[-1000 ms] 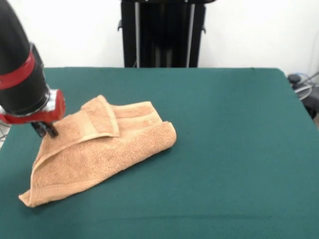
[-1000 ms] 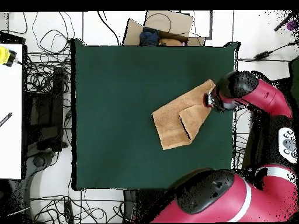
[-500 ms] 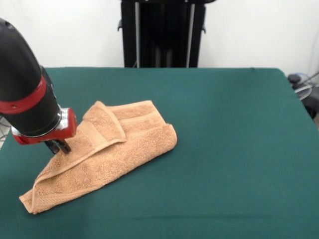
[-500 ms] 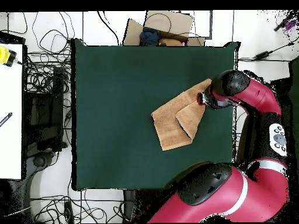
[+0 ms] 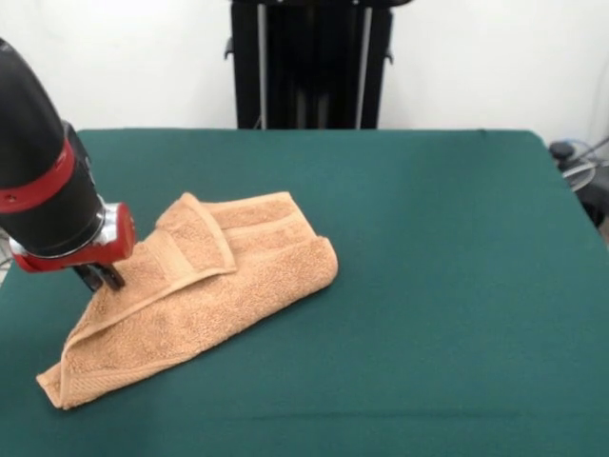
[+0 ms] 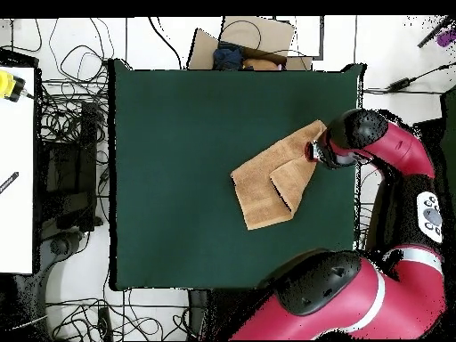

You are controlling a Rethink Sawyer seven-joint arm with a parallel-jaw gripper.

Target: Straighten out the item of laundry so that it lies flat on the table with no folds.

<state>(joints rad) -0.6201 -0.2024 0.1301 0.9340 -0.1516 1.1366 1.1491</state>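
Note:
The orange-tan towel [image 5: 209, 276] lies folded over on the left part of the green table [image 5: 428, 238], with a flap doubled back on top and a rolled fold at its right end. My gripper [image 5: 103, 280] is down at the towel's left upper edge, its dark tips close together on the cloth, which rises slightly there. In the overhead view the towel [image 6: 272, 183] lies near the table's [image 6: 178, 134] right edge, with the gripper [image 6: 312, 151] at its upper right corner. No white tag shows.
The robot's black pedestal [image 5: 309, 62] stands behind the table's far edge. Cables [image 6: 71, 116] and a white bench [image 6: 16, 169] lie off the table's left side in the overhead view. A cardboard box [image 6: 245, 40] sits beyond its top edge.
The gripper moved down at the towel's edge, then drew back a little toward the table's side. The towel's flap shifted slightly; the rest of the towel stayed put.

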